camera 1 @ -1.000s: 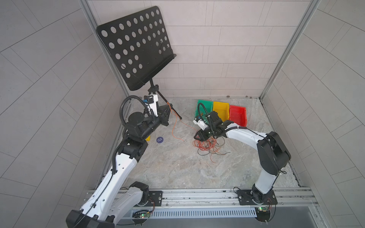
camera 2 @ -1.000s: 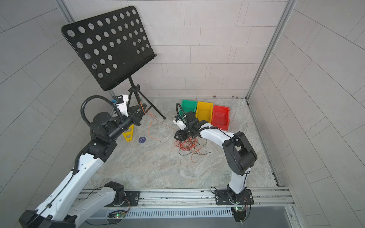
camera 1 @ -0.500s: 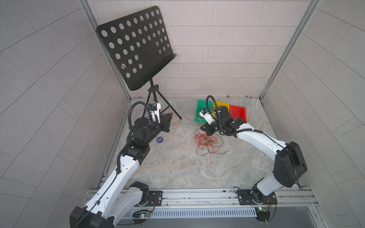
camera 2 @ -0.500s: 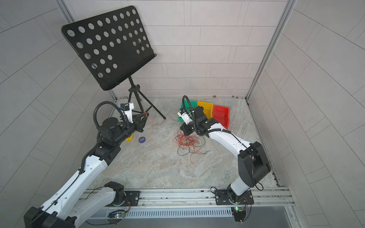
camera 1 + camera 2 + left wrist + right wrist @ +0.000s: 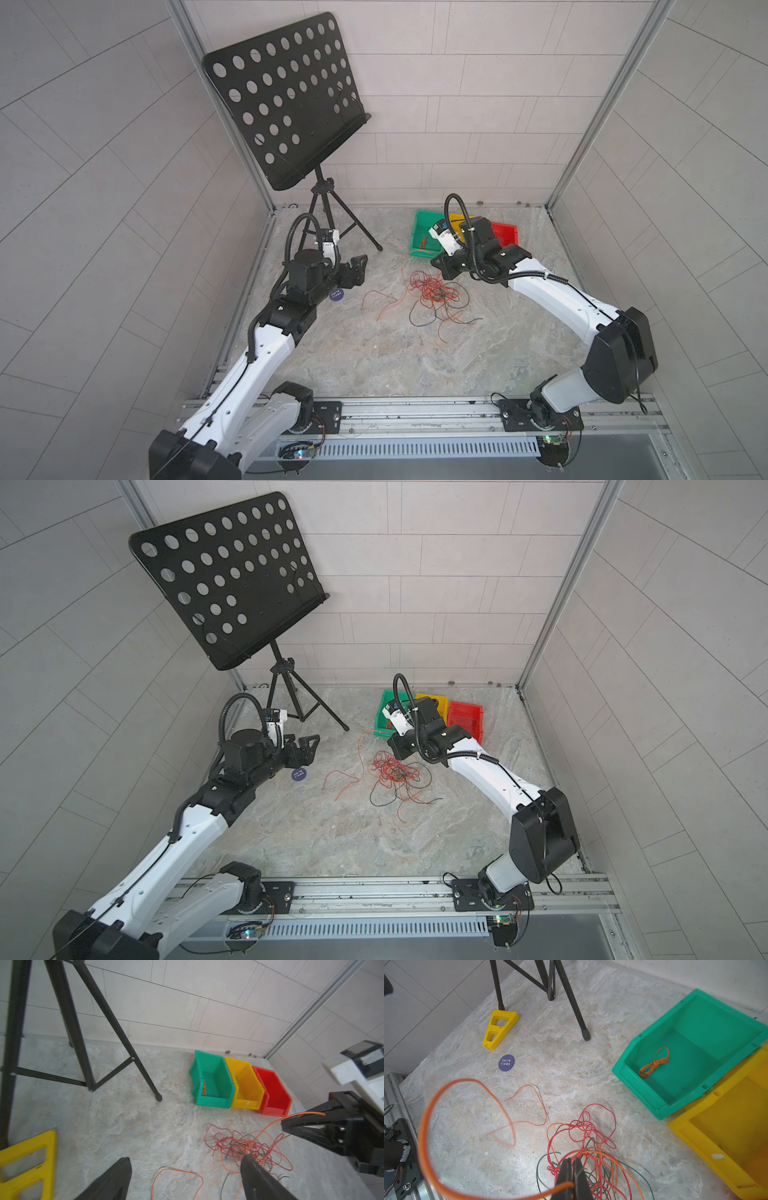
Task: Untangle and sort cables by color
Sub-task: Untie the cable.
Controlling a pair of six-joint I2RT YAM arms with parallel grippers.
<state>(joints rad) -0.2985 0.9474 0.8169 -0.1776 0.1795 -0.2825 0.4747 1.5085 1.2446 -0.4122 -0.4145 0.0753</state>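
The right gripper (image 5: 572,1160) pinches a thin orange wire (image 5: 425,1118) in closed jaws, above the tangled heap of red, orange and black wires (image 5: 591,1136). The left gripper (image 5: 186,1158) holds its jaws wide open, with nothing gripped.

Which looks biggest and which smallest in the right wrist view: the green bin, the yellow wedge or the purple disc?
1. green bin
2. yellow wedge
3. purple disc
The wedge and disc lie close together, so their order is safe. The bin is far larger in the picture.

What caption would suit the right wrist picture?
Right hand pinches an orange cable over the tangle, near the green bin.
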